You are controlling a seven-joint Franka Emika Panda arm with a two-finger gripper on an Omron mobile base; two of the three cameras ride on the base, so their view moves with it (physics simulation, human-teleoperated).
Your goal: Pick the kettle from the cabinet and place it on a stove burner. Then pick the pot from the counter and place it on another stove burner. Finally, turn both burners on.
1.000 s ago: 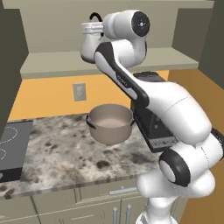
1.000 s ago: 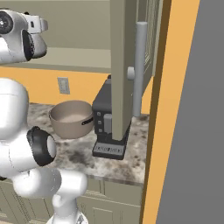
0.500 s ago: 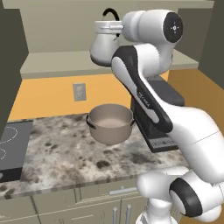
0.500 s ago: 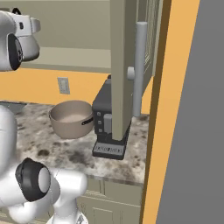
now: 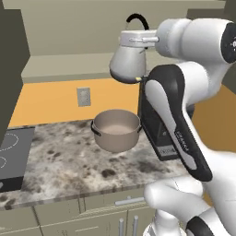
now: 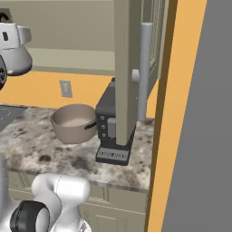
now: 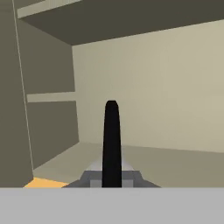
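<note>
Carrying kettle (image 5: 130, 60) clear of cabinet (image 5: 69, 69): gripper (image 7: 112, 186) clamped on hoop handle, kettle hung above pot (image 5: 116, 129), having swung rightward. Lift done; burner placement remained.

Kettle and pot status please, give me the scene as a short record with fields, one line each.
kettle: lifted, at the front of the cabinet shelf, above the counter
kettle handle: black hoop, runs up the middle of the hand view
end effector: at the kettle's top; finger state hidden
pot: upright on the counter, looks empty, untouched
pot neighbour: dark appliance beside it, toward the tall cabinet panel
cooktop: at the counter's left end, nothing seen on it
task stage: kettle not yet on a burner
</note>
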